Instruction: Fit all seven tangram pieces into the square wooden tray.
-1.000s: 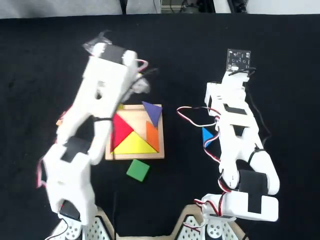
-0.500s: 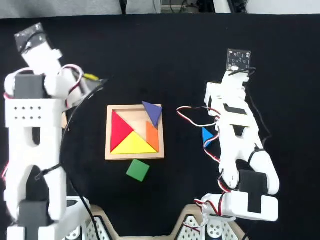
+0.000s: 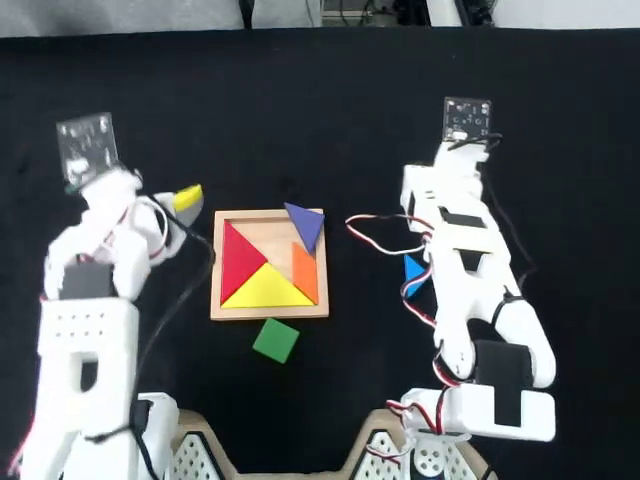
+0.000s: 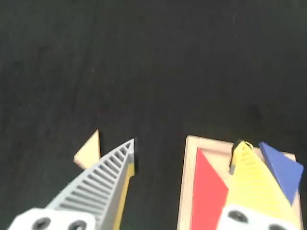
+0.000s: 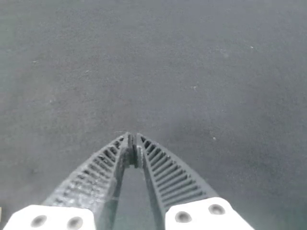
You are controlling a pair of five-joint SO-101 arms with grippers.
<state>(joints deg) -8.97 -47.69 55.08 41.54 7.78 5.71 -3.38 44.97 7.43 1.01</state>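
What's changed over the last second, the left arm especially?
The left gripper swung off the tray to its left side, then drew back; it is open and empty. The right gripper stayed shut, its arm barely shifting. Red triangle, yellow triangle, orange piece, purple triangle, green square and blue triangle stayed put.
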